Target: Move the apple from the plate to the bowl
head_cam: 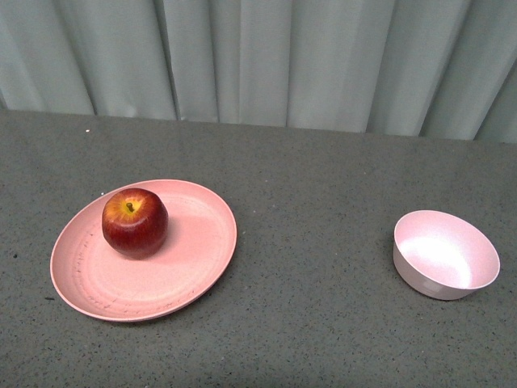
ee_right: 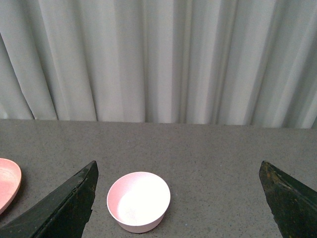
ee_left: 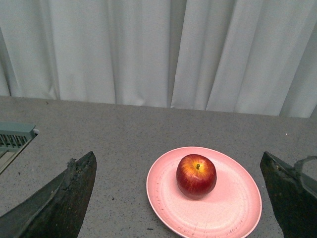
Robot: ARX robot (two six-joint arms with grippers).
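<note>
Apple (head_cam: 135, 222) sits on the plate (head_cam: 190, 271), upright with stem up, a yellow patch around the stem and the rest dark glossy red. We place it on the plate's rear-left part, off centre, touching the plate surface and nothing else. Plate is wide, shallow and salmon pink with faint speckles, lying flat on the grey desk (head_cam: 323, 331) toward its left side. Bowl (head_cam: 420, 276) is small and pale pink, upright with nothing in it, toward the right side of the desk and well apart from the plate, with bare desk between them. A pale pleated curtain (head_cam: 258, 56) hangs behind the desk's far edge. In the left wrist view we see the left pincer (ee_left: 177, 156) with its two dark fingers (ee_left: 74, 191) spread wide apart, gripping nothing, above the desk and short of the plate, apple framed between them. In the right wrist view the right pincer (ee_right: 178, 166) is likewise wide apart and holds nothing, with the bowl on the desk between its fingers (ee_right: 74, 201) and a sliver of plate rim at the frame edge. The left wrist view also shows a pale slatted grille (ee_left: 15, 136) at the desk's side; we cannot tell what it is.
</note>
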